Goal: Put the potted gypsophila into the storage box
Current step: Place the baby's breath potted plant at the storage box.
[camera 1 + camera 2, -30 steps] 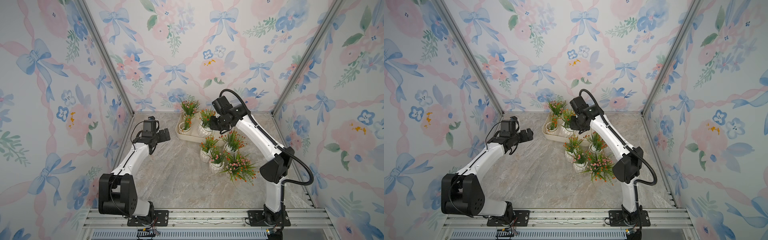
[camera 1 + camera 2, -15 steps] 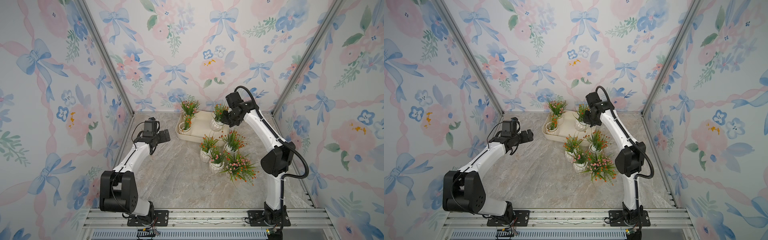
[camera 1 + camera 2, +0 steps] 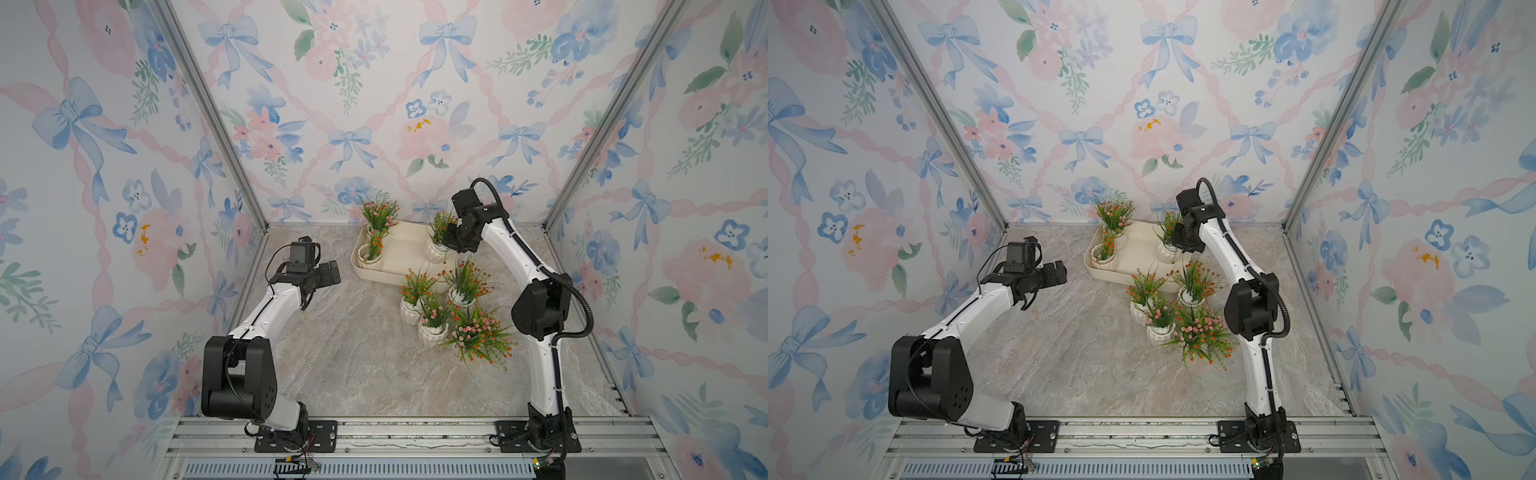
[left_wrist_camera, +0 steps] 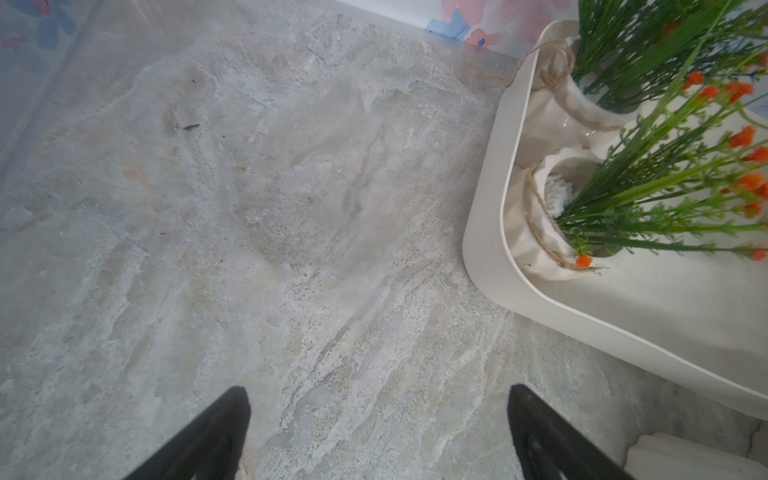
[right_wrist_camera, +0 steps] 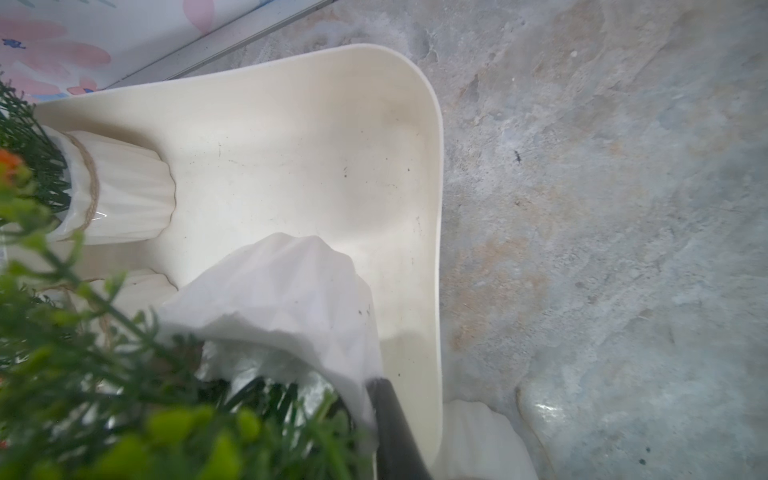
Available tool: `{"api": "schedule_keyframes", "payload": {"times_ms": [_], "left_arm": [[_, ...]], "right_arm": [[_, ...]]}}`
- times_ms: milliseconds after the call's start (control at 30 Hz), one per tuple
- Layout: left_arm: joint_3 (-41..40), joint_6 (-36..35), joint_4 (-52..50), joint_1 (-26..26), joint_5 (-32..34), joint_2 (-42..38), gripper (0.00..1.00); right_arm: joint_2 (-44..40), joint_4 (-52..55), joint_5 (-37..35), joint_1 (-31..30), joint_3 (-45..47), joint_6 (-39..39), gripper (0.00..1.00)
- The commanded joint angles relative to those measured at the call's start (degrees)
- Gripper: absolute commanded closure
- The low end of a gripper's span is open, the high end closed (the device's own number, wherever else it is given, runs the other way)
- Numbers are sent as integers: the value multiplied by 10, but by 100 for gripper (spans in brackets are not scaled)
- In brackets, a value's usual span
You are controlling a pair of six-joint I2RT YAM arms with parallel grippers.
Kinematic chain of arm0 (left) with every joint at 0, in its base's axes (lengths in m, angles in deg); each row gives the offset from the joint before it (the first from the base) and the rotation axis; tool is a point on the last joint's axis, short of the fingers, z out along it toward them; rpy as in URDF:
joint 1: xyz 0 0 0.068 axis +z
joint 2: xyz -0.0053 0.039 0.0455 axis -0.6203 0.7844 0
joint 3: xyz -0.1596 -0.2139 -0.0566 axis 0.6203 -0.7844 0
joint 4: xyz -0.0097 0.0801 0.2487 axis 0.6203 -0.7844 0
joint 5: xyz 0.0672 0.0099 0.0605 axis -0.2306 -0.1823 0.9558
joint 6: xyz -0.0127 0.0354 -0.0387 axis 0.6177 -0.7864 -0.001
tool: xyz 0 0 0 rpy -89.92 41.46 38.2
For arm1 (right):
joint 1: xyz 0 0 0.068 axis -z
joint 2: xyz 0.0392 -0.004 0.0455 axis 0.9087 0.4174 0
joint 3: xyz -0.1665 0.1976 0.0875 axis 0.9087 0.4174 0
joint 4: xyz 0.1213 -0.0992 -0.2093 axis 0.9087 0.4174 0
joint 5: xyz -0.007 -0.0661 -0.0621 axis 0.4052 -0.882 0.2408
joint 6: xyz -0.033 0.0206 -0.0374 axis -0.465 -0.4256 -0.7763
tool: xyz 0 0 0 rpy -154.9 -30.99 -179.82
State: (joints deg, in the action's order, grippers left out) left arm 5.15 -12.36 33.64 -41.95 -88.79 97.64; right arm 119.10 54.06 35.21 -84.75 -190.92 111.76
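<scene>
1. Now the step in hand is the set-down: the box (image 3: 390,279) lies at the back of the table (image 3: 353,353), and the right arm reaches over the end of it nearest that arm
2. The right claw (image 3: 445,244) pinches the held pot (image 3: 436,253) by its rim. In the right wrist view one finger (image 5: 395,428) presses the outer wall, while the other is hidden among the sprigs. The pot hangs tilted inside the box's wall, and I cannot tell whether its base touches the floor
3. The next move, as I judge it, calls for settling the pot upright on the bare floor of the box. The claw should then spread and lift straight up, so the sprigs do not drag the pot over
4. The left claw (image 3: 328,274) is spread wide and empty; it hovers over bare table just beside the box's other end, out of the way
5. The four plants (image 3: 432,332) not yet in the box cluster on the table in front of it. Their sprigs stand close under the right arm, so a low pull-back could brush them
6. The two pots (image 3: 371,259) already in the box stand at its far end, well apart from the held one, so nothing blocks the landing spot
</scene>
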Motion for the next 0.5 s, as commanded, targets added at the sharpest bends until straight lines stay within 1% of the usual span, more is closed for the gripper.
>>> {"api": "schedule_keyframes", "payload": {"times_ms": [0,133,467], "left_arm": [[-2,-14,2,4,1,10,2],[-1,-14,2,4,-2,9,2],[-1,-13,2,4,-5,9,2]], "right_arm": [[17,-25,13,7,-29,10,84],[29,-28,16,4,-27,29,84],[48,-28,14,-3,-19,26,84]]}}
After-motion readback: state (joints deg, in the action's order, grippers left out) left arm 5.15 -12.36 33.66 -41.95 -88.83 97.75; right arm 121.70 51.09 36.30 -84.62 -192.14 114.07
